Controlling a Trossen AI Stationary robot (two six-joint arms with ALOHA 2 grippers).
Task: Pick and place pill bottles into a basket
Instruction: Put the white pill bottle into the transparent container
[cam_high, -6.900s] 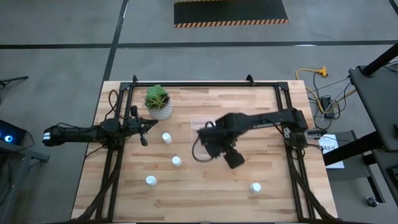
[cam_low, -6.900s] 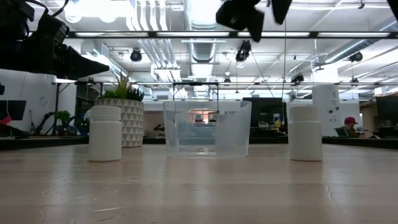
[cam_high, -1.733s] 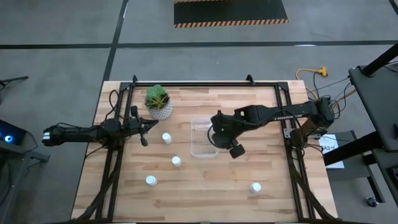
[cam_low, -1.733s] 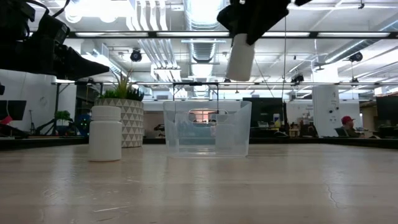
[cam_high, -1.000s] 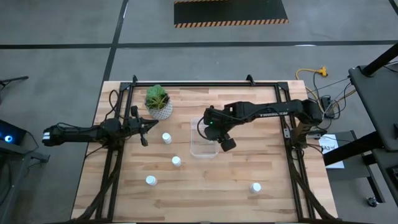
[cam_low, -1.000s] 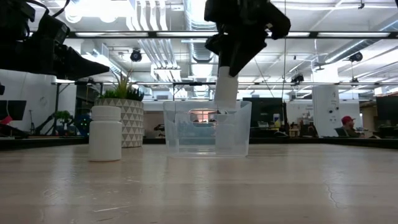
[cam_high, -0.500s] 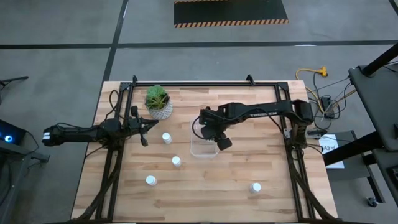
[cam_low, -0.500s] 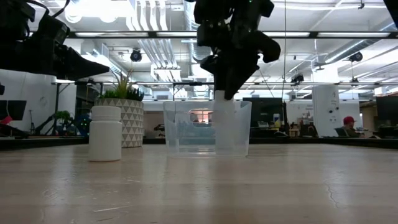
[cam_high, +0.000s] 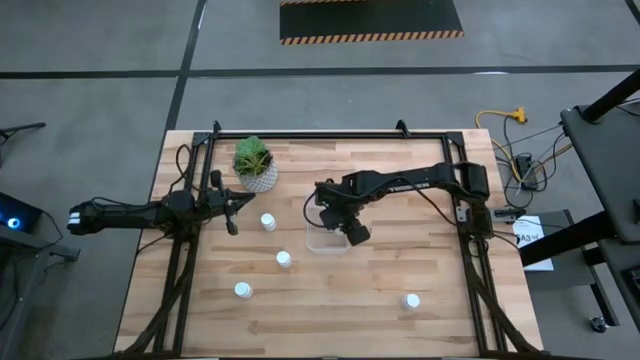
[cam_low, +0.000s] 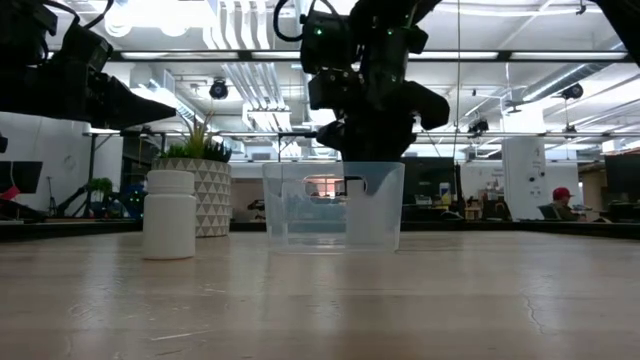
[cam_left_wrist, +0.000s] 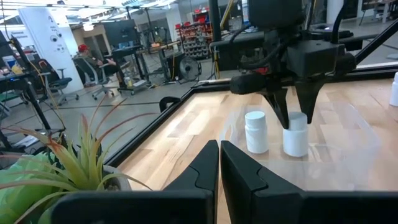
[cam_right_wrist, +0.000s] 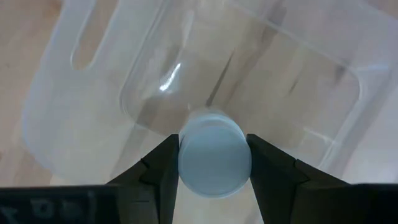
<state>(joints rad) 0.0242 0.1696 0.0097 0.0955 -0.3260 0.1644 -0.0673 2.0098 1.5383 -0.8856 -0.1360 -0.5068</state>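
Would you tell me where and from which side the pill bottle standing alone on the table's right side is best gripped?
Probably grip the lone pill bottle across its round cap, from straight above: it stands upright, clear of everything. The right gripper, shut on another bottle in the basket, is nearer; the left gripper waits by the plant.

An open-plan lab or workshop: exposed ceiling ducts (cam_low: 320, 70) are running overhead, desks (cam_left_wrist: 134, 53) and seated people (cam_left_wrist: 93, 62) are filling the background.
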